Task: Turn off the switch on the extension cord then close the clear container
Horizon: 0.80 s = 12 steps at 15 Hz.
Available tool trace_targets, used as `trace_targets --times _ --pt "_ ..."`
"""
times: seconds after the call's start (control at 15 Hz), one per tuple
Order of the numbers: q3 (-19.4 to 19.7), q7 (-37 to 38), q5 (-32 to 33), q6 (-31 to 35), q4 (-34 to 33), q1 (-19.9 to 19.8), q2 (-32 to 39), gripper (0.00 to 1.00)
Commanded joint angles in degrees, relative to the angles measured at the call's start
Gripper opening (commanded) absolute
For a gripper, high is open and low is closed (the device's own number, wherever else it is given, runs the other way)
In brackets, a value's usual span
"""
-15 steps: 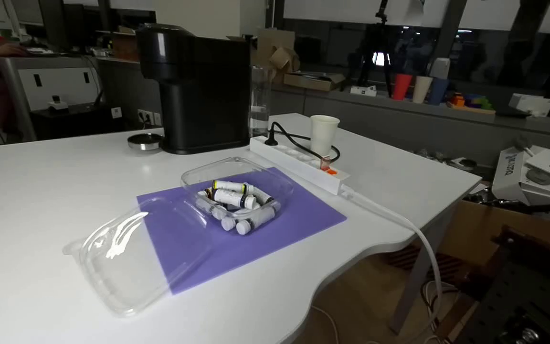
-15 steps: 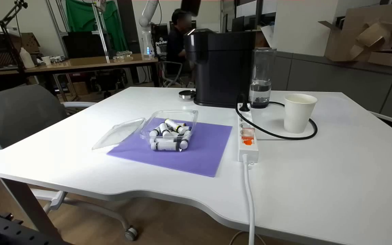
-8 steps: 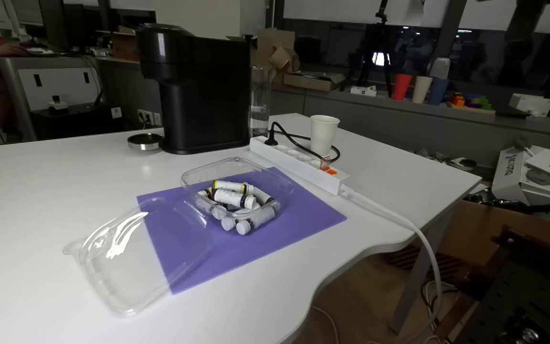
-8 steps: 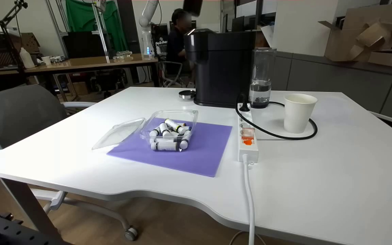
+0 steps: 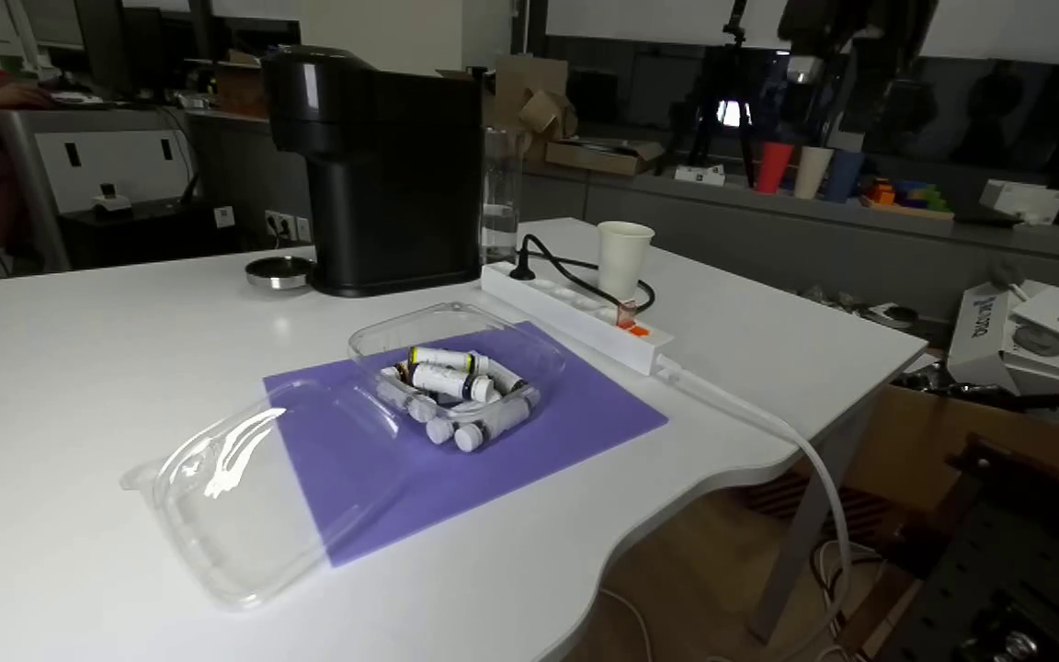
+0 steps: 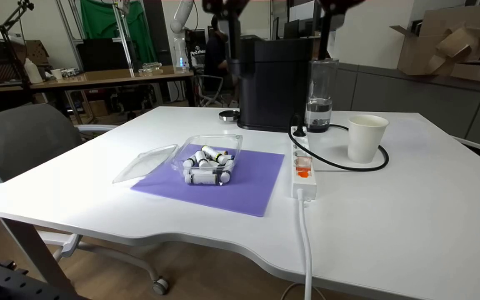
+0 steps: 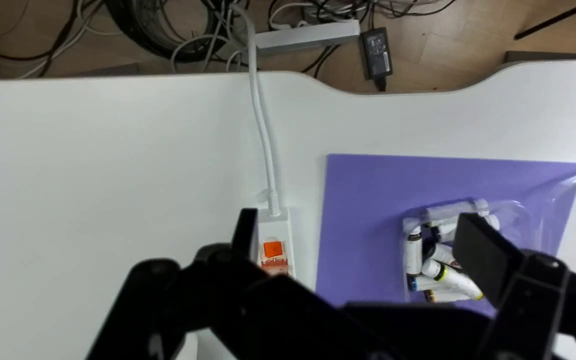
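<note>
The white extension cord (image 6: 303,187) lies on the table with its orange switch (image 6: 303,173) near the cable end. The switch also shows in the wrist view (image 7: 273,249). The clear container (image 5: 548,354) stands open on a purple sheet and holds several small white bottles (image 5: 447,382). Its clear lid (image 5: 254,515) lies spread open to one side, partly over the sheet. My gripper (image 6: 279,58) is open and empty, high above the table. In the wrist view, the gripper (image 7: 355,235) has one finger beside the switch and the other above the container, whose lid is mostly cut off.
A black coffee machine (image 5: 392,184) and a water tank (image 6: 319,100) stand behind the extension cord. A white paper cup (image 6: 367,139) and a looped black cable (image 6: 340,167) are beside it. The white power cable (image 6: 306,246) runs over the table's front edge.
My gripper has come down and farther into view at the top of both exterior views, with both fingers now showing in one of them. The objects on the table have not moved.
</note>
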<state>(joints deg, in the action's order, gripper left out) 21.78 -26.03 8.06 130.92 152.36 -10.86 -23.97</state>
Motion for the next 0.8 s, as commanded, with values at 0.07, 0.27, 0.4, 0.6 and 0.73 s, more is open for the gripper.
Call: trace_targets --times 0.07,0.27,0.4,0.6,0.73 --pt "-1.18 -4.76 1.17 5.43 -8.42 0.80 17.93 1.00" --pt "-3.25 -6.35 0.35 7.26 -14.11 0.32 27.10 1.00" --pt "-4.33 -5.43 0.11 7.89 -10.54 -1.04 23.68 1.00" --pt "-5.49 -5.14 0.33 8.00 -14.69 -1.41 28.94 1.00" --pt "-5.44 -3.49 1.73 9.78 -15.27 -1.57 30.02 1.00"
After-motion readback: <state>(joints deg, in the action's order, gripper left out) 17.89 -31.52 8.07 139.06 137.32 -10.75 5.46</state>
